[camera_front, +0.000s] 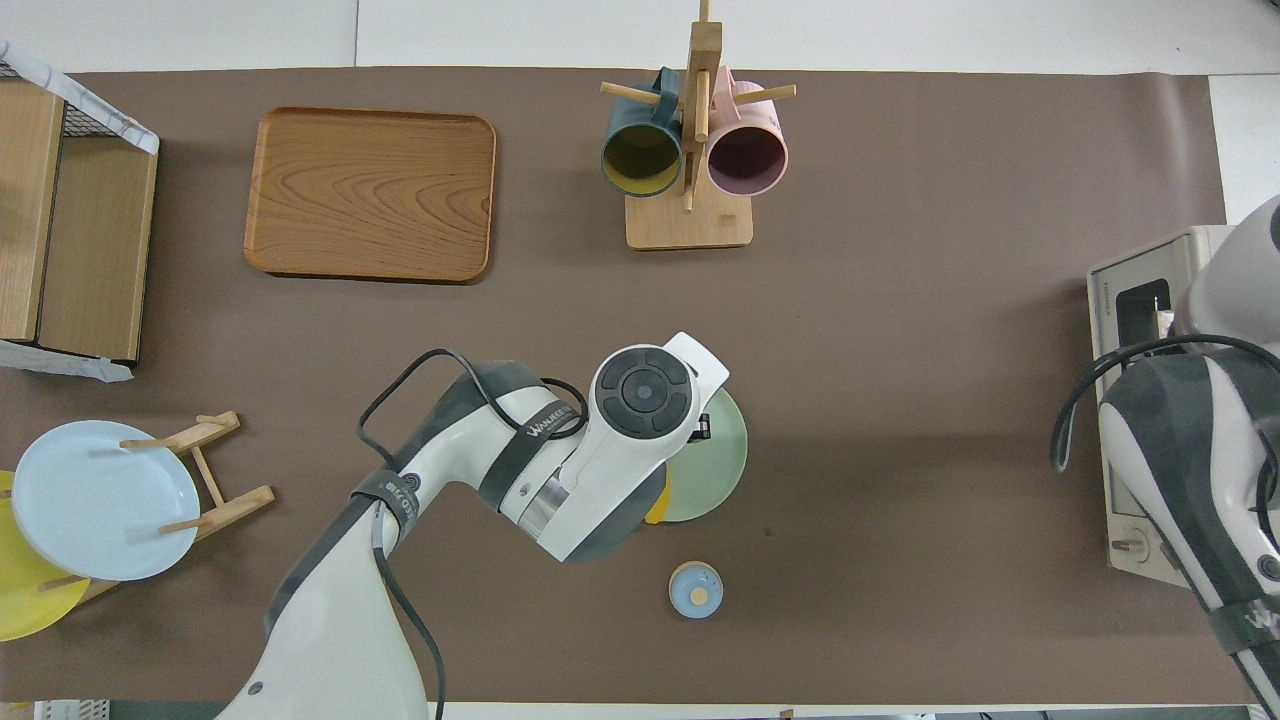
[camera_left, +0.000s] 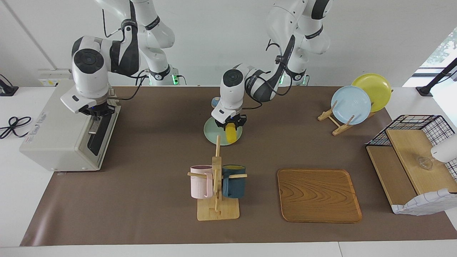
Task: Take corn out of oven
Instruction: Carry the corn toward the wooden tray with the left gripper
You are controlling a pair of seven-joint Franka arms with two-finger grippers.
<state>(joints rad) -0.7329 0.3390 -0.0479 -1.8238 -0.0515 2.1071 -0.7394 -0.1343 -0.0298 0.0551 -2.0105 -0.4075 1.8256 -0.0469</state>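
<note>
My left gripper (camera_left: 231,125) is shut on the yellow corn (camera_left: 231,135) and holds it tip down over a pale green plate (camera_left: 218,138) in the middle of the table. I cannot tell whether the corn touches the plate. In the overhead view the left arm hides most of the corn; only a yellow sliver (camera_front: 655,512) shows beside the plate (camera_front: 720,465). The off-white oven (camera_left: 53,139) stands at the right arm's end of the table, its dark door (camera_left: 98,137) shut. My right gripper (camera_left: 93,123) is at the door's bar handle.
A mug rack (camera_left: 216,185) with a pink and a dark blue mug and a wooden tray (camera_left: 317,194) lie farther from the robots. A plate rack (camera_left: 351,105) with a blue and a yellow plate and a wire shelf (camera_left: 410,164) stand toward the left arm's end. A small blue disc (camera_front: 695,588) lies near the robots.
</note>
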